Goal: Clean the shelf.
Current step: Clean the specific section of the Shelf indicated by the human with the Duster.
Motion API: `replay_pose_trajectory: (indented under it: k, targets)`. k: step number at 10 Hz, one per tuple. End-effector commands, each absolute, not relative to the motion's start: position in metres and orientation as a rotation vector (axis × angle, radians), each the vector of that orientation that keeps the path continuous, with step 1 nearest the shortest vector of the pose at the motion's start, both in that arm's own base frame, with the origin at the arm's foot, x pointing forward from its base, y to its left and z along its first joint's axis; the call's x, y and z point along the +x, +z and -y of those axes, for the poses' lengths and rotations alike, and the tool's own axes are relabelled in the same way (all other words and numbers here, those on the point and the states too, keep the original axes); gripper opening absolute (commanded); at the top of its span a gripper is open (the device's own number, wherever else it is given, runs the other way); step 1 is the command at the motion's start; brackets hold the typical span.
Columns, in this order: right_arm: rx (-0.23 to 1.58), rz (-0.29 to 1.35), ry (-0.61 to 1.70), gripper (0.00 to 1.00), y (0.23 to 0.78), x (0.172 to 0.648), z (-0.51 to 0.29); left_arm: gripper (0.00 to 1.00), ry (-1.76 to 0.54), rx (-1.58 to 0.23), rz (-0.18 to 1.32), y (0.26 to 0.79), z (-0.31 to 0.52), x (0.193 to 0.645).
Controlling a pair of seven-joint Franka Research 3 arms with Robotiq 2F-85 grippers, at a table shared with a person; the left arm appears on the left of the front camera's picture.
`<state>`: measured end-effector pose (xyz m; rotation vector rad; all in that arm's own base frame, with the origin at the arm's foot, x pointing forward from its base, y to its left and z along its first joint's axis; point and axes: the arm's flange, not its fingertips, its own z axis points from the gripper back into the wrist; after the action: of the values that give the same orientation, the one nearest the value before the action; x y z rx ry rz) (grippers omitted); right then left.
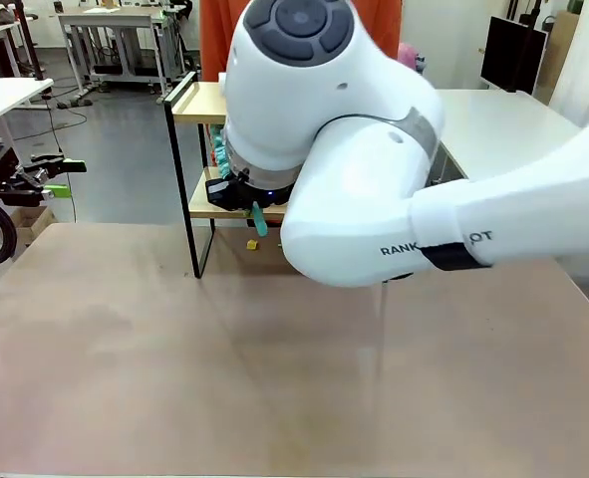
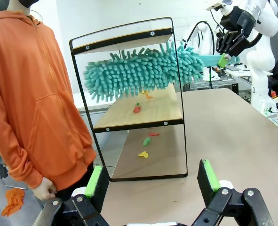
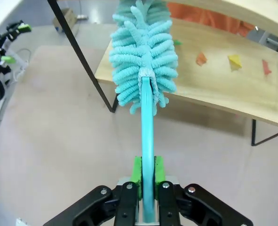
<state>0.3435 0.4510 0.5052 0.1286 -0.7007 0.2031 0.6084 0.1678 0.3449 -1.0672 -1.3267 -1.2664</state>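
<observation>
front view: the shelf (image 1: 196, 108) stands on the far part of the desk (image 1: 174, 349), left of middle, with a black frame leg down on the desk top. the white right arm (image 1: 374, 179) crosses in front of it and hides most of it. the right hand (image 1: 236, 191) sits level with the lower board. the left hand (image 1: 63, 177) is at the left edge, well apart from the shelf.

left wrist view: the left hand (image 2: 151, 181) stands wide open with nothing between its green pads (image 2: 208, 175). it faces the shelf (image 2: 129, 123) end-on. a fluffy teal duster (image 2: 139, 70) lies between the two boards, above the lower one. small coloured scraps (image 2: 137, 108) lie on the lower board, and more lie on the desk under it. a person (image 2: 30, 94) in an orange hoodie stands just beside the shelf's far side.

right wrist view: the right hand (image 3: 147, 172) is clamped shut on the duster's teal handle. the duster's head (image 3: 143, 61) reaches over the near edge of the lower board (image 3: 214, 92), where scraps lie to one side of it.
</observation>
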Motion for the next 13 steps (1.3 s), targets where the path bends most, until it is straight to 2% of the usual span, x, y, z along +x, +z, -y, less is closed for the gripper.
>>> replay_pose_trajectory:
  k: [1,8,11,13]
  targets:
    - [0.153,0.751,0.149,0.13,0.499,0.367,-0.488,1.00,-1.276,-1.067,1.315,0.348,-0.165,0.606]
    - [0.242,0.715,0.028,0.13,0.464,0.400,-0.515,1.00,-1.276,-1.067,1.315,0.348,-0.165,0.606]
    - [0.253,0.612,-0.004,0.13,0.448,0.402,-0.515,1.00,-1.276,-1.067,1.315,0.348,-0.165,0.606]
    - [0.231,0.644,0.010,0.13,0.448,0.396,-0.504,1.00,-1.276,-1.067,1.315,0.348,-0.165,0.606]
